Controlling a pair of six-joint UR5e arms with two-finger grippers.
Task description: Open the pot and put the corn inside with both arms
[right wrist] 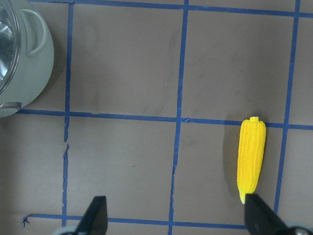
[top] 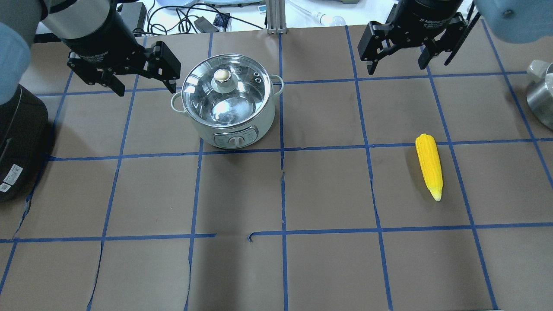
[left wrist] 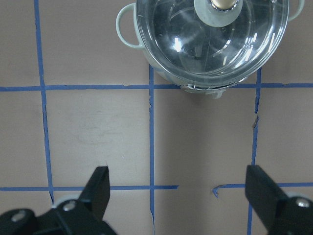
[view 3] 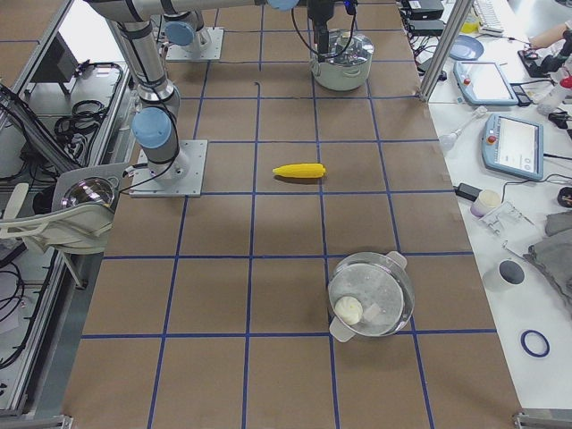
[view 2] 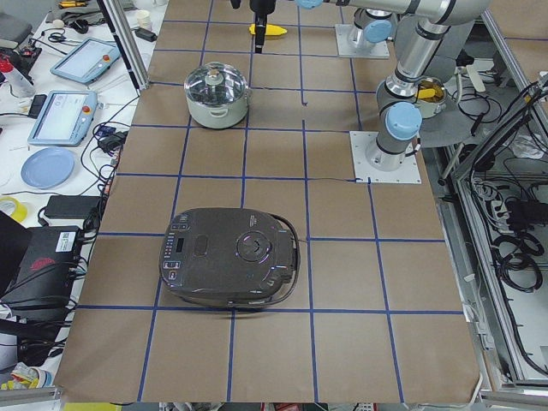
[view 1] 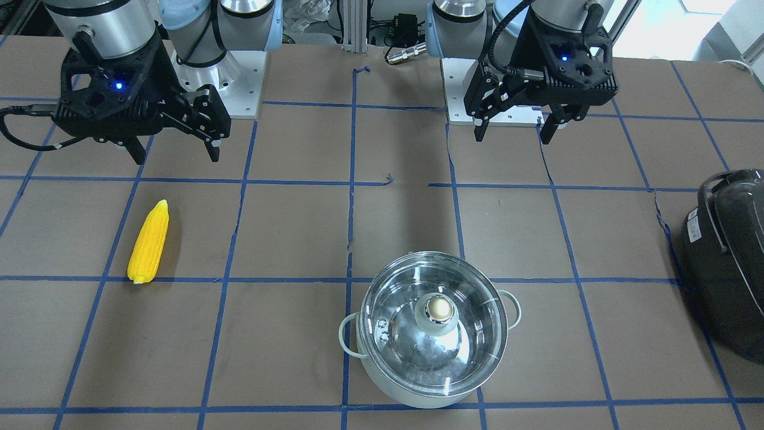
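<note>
Inspector: Front view, gripper condition?
Assessor: Left gripper released, nothing held; right gripper the same. Corn lies flat ahead of the right gripper, apart from it. Pot stands ahead of the left gripper, lid seated.
Inspector: Overhead?
Assessor: Same findings; both sets of jaws spread wide.
Inspector: Side views?
Assessor: Pot upright, corn flat on the table; gripper condition not judged there.
Inspector: Left wrist?
Assessor: Fingers wide apart, pot ahead of them, knob centred on lid.
Inspector: Right wrist?
Assessor: Corn ahead of one finger, pointed end toward it; pot's edge shows well off beyond the other finger
</note>
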